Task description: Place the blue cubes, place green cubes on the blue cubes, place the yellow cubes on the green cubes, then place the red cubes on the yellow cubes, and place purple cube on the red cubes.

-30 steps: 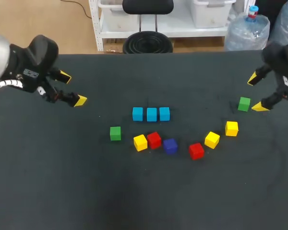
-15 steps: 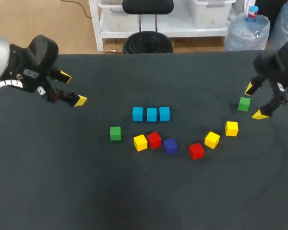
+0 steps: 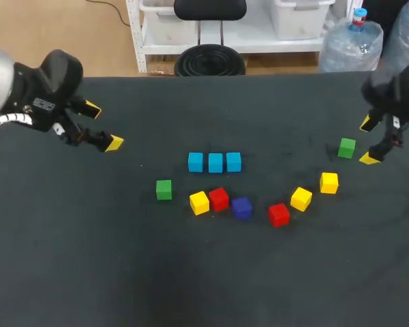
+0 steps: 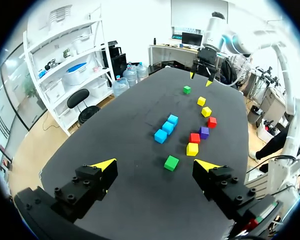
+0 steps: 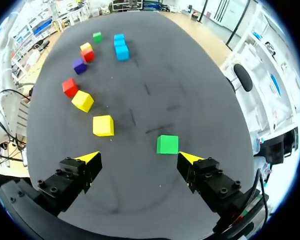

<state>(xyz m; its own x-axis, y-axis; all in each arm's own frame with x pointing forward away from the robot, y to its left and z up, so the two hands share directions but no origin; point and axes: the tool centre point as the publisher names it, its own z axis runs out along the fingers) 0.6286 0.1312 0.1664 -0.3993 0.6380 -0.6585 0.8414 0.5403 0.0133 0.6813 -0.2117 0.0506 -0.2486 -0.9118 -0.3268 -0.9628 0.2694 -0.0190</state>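
Observation:
Three blue cubes (image 3: 215, 163) stand in a row mid-table. In front of them lie a green cube (image 3: 163, 189), a yellow one (image 3: 199, 202), a red one (image 3: 219, 199), the purple cube (image 3: 242, 207), another red (image 3: 279, 214) and two yellows (image 3: 300, 198) (image 3: 329, 182). A second green cube (image 3: 347, 147) sits at the far right, just left of my right gripper (image 3: 368, 141). In the right wrist view this green cube (image 5: 167, 144) lies just ahead of the open, empty right gripper (image 5: 139, 158). My left gripper (image 3: 103, 126) hangs open and empty at the far left, well away from the cubes (image 4: 171, 162).
The dark table (image 3: 123, 259) has wide bare cloth in front of the cubes and at the left. Its back edge runs behind both grippers.
My right gripper has turned and shifted a little beside the right green cube, its fingers still wide apart. The left arm and all cubes have not moved.

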